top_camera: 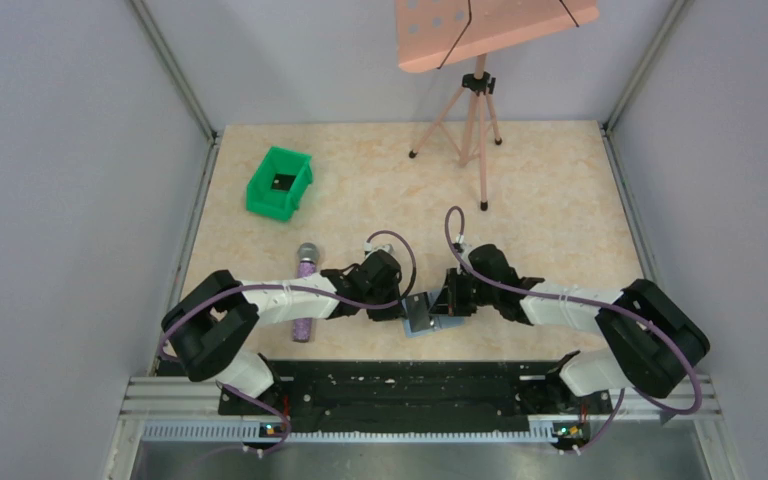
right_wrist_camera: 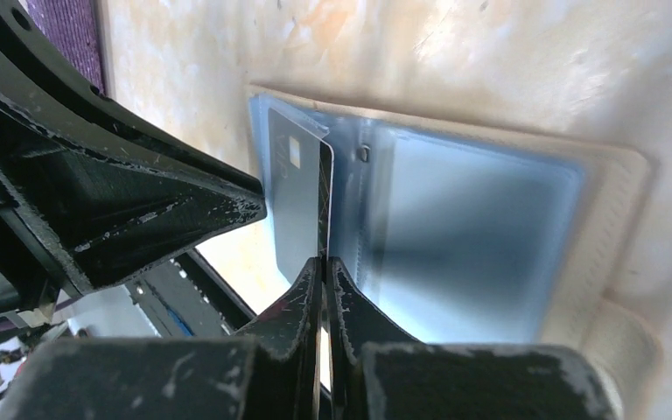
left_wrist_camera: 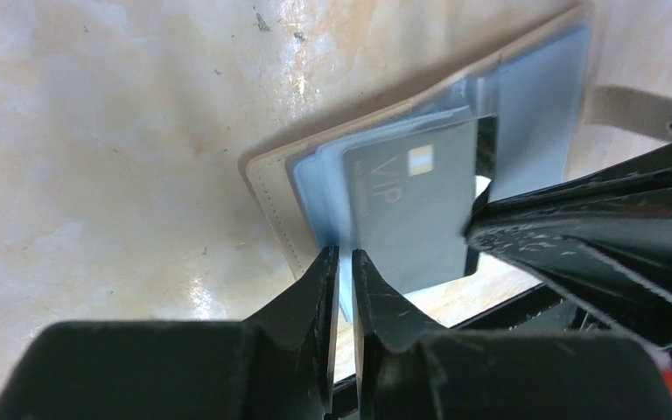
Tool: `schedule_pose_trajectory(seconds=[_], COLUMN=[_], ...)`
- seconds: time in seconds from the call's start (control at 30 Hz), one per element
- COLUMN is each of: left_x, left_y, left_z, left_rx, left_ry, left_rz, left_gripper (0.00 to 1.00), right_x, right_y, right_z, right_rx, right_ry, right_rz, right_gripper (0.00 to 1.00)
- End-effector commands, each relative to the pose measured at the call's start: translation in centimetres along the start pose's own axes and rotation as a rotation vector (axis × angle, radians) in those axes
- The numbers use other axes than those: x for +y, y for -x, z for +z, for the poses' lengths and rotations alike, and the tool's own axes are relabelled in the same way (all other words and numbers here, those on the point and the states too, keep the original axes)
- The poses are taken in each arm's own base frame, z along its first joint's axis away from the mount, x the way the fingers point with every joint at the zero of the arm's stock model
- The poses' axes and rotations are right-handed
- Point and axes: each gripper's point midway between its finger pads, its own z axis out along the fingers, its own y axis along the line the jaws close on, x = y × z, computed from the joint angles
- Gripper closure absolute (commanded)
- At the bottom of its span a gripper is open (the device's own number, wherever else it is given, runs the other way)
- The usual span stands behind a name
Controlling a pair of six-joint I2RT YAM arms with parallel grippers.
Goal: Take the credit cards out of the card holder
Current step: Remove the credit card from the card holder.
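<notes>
The holder [top_camera: 422, 318] lies open on the counter [top_camera: 560, 200], at the middle of its near edge, between the two end effectors. Its beige rim frames light blue sleeves, and a beige strap [left_wrist_camera: 634, 112] with a snap sticks out from one side.

The left end effector [left_wrist_camera: 344, 255] is at the left edge of the holder; its fingers [left_wrist_camera: 306, 297] stand slightly open with nothing pinched between them.

The right end effector [right_wrist_camera: 324, 261] is clenched on a dark card [left_wrist_camera: 416, 214] marked "VIP" with a small pale chip. From the right wrist the card shows edge-on, standing up from the left half of the holder. Whether its far end is tucked in a sleeve, I cannot tell.

The two end effectors sit just beside each other over the holder.

A purple microphone [top_camera: 305, 292] lies on the counter left of the holder, beside the left arm. A green bin [top_camera: 280, 183] stands at the far left. A tripod [top_camera: 477, 130] with a pink board stands at the far side, right of centre.
</notes>
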Motion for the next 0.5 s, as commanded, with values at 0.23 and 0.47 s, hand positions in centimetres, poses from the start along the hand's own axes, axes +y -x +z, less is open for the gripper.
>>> schedule_pose_trajectory(seconds=[0.23, 0.47], left_x=[0.3, 0.2], left_y=[0.1, 0.1], left_z=[0.2, 0.3], left_rx=[-0.011, -0.004], left_ry=[0.013, 0.017], left_rz=[0.025, 0.028], left_gripper=[0.83, 0.83], right_x=[-0.8, -1.2], right_y=[2.2, 2.1], right_z=[-2.6, -3.1], right_rx=[-0.083, -0.083], right_ry=[-0.01, -0.024], right_rz=[-0.02, -0.011], right_gripper=[1.0, 1.0])
